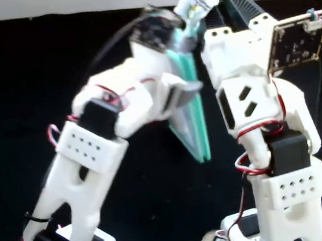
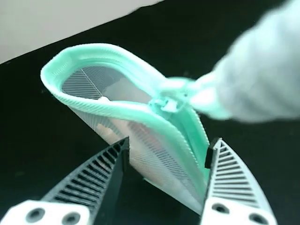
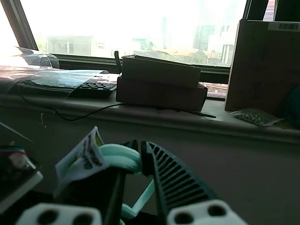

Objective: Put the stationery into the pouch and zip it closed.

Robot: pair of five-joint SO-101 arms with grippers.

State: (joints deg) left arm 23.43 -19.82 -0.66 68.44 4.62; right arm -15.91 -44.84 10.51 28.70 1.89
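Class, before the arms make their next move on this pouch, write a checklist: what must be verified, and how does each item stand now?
1. Left hand gripping the pouch: not ok, the jaws are open.
2. Right hand holding the zip pull: ok, shut on it beside the paper tag.
3. Zip fully closed: not ok; the mouth gapes beyond the slider.
4. All stationery inside: cannot tell.
5. Pouch taut between the hands: not ok.
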